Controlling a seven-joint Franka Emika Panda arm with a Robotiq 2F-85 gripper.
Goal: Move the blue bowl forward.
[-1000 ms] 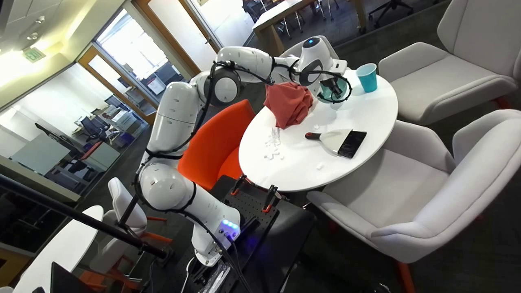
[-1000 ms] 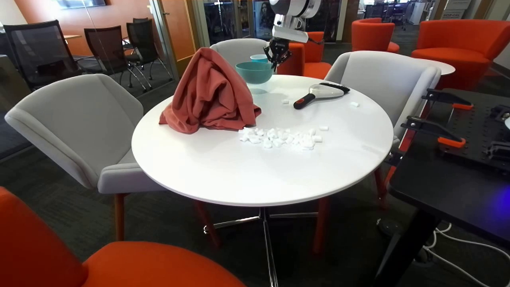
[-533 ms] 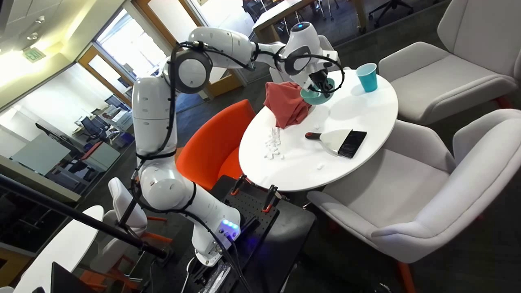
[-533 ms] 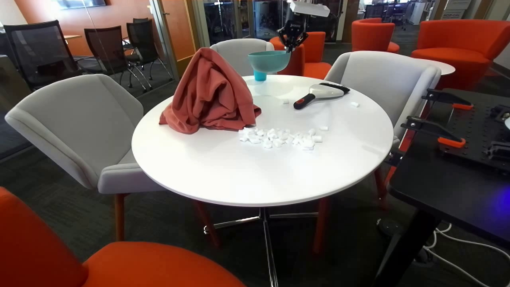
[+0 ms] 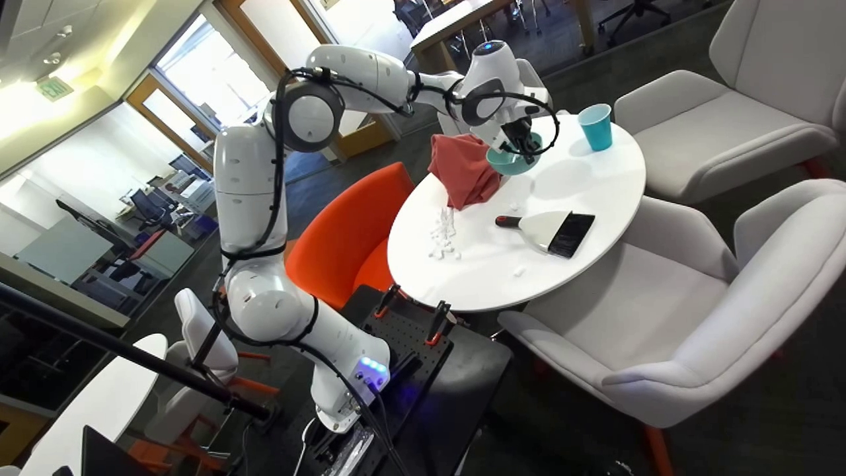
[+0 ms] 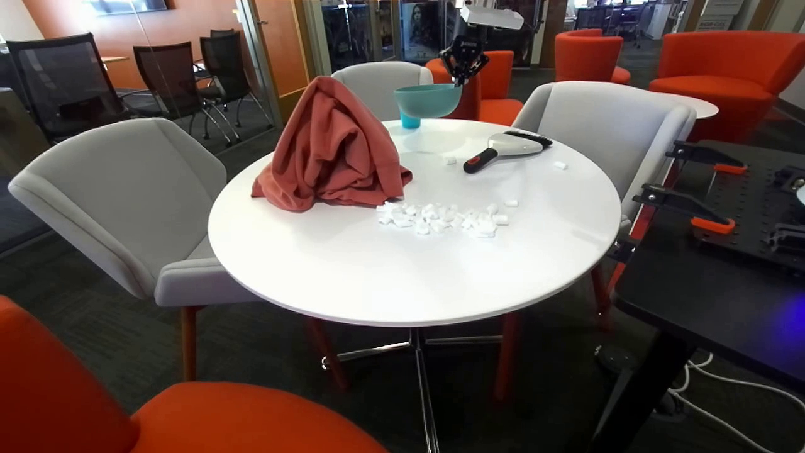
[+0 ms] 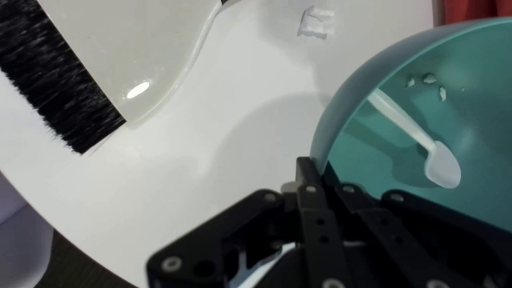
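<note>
In an exterior view, a sign (image 5: 55,88) near the ceiling reads "EXIT"; lettering on a pale background box (image 6: 723,9) is too small to read surely.

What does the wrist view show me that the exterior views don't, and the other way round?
Only the wrist view: a spoon and small white bits inside the bowl; I can't make them out in either exterior view.
Only the exterior views: the white pile, orange chairs and the arm.
Shared: the gripper shut on the bowl's rim, the brush, the red cloth and the table.
</note>
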